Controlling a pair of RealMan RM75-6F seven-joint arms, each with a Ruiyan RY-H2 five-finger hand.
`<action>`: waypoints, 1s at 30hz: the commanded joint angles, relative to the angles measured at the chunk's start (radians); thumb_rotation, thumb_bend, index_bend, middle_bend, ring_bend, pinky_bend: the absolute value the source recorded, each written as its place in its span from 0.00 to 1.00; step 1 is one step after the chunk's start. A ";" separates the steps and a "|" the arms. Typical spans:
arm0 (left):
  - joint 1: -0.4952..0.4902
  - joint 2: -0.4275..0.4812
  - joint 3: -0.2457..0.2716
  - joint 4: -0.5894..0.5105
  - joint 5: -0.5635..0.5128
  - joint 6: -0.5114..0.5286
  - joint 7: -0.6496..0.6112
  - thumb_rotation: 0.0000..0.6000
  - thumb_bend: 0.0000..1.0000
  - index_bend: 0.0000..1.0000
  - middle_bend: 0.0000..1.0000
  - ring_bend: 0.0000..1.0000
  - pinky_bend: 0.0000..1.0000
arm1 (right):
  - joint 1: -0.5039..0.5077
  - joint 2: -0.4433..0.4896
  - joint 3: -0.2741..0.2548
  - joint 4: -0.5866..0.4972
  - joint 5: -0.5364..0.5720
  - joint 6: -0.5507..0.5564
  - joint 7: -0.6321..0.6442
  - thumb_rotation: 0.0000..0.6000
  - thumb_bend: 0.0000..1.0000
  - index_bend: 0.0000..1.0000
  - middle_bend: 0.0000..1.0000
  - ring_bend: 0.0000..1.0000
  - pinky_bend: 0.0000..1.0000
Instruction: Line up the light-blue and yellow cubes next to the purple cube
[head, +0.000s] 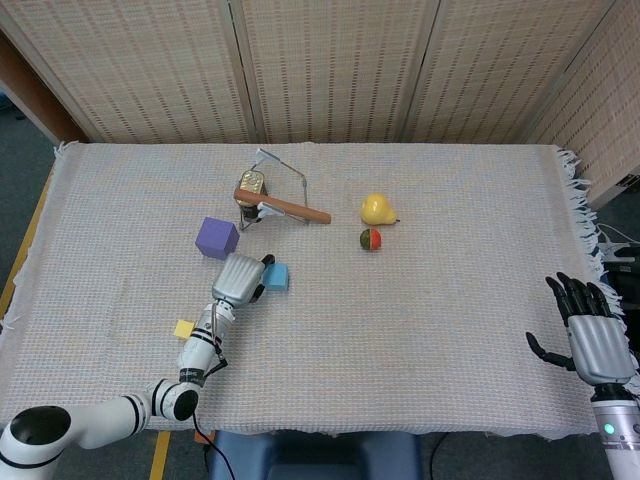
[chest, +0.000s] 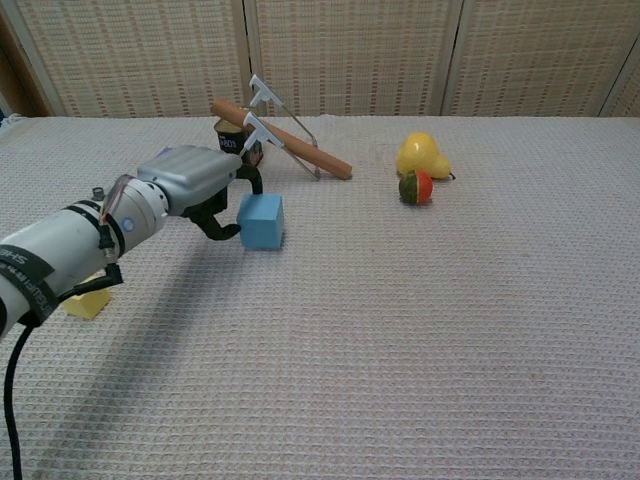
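Observation:
The light-blue cube (head: 277, 277) (chest: 261, 221) sits on the cloth right of the purple cube (head: 217, 238). My left hand (head: 240, 278) (chest: 195, 185) is at the cube's left side, pinching it between the thumb on its near-left face and a finger on its top back edge. The yellow cube (head: 184, 329) (chest: 85, 302) lies near the front left, partly behind my left forearm in the chest view. The hand hides the purple cube in the chest view. My right hand (head: 595, 335) hangs off the table's right edge with its fingers spread and nothing in it.
A wooden-handled wire tool (head: 282, 206) (chest: 285, 135) leans on a small can (head: 250, 186) behind the cubes. A yellow pear (head: 377, 209) (chest: 421, 155) and a small red-green fruit (head: 371, 239) (chest: 415, 186) lie right of centre.

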 joint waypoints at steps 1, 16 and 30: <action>0.042 0.079 0.024 -0.064 0.016 0.012 -0.032 1.00 0.38 0.48 1.00 1.00 1.00 | -0.001 0.002 -0.001 -0.004 -0.001 0.002 0.002 0.56 0.10 0.00 0.00 0.00 0.00; 0.134 0.230 0.075 -0.018 0.068 0.000 -0.216 1.00 0.38 0.51 1.00 1.00 1.00 | -0.008 -0.004 -0.008 -0.024 -0.017 0.023 -0.028 0.56 0.10 0.00 0.00 0.00 0.00; 0.128 0.173 0.077 0.141 0.095 -0.033 -0.290 1.00 0.38 0.51 1.00 1.00 1.00 | -0.013 -0.010 -0.009 -0.030 -0.015 0.033 -0.045 0.56 0.10 0.00 0.00 0.00 0.00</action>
